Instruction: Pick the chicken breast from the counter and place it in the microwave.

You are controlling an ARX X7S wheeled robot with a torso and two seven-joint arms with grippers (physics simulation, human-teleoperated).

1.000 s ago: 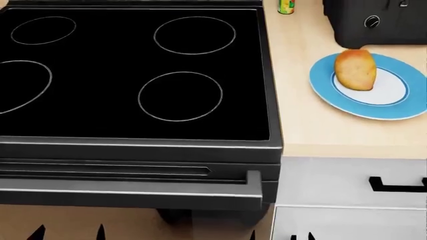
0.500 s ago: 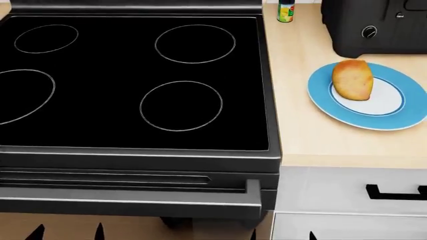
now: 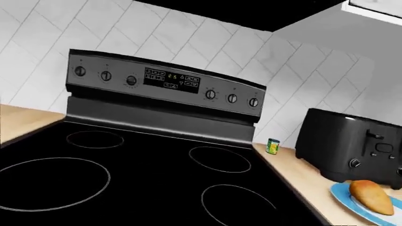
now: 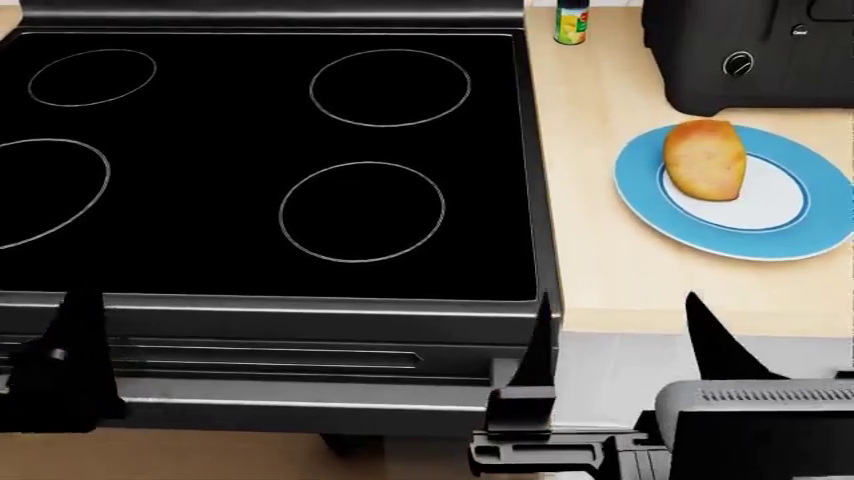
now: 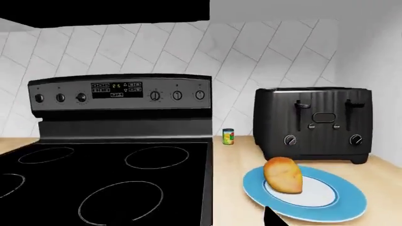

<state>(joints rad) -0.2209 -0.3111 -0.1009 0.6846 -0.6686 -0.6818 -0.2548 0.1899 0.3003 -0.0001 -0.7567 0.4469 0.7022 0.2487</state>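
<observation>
Chicken (image 4: 705,160) sits on the blue plate (image 4: 801,235) on the counter (image 4: 601,260), well ahead of my right gripper (image 4: 617,335), whose jaws stand spread (left gripper (image 4: 54,350): I cannot tell). My worry: closing off-centre could skid the smooth lump off the plate.

The chicken breast (image 4: 706,159) lies on a plate (image 4: 801,235) on the counter (image 4: 601,250), at three o'clock from the stove top (image 4: 267,150). A toaster (image 4: 747,50) stands at twelve o'clock from the plate, a can (image 4: 573,22) at eleven.
</observation>
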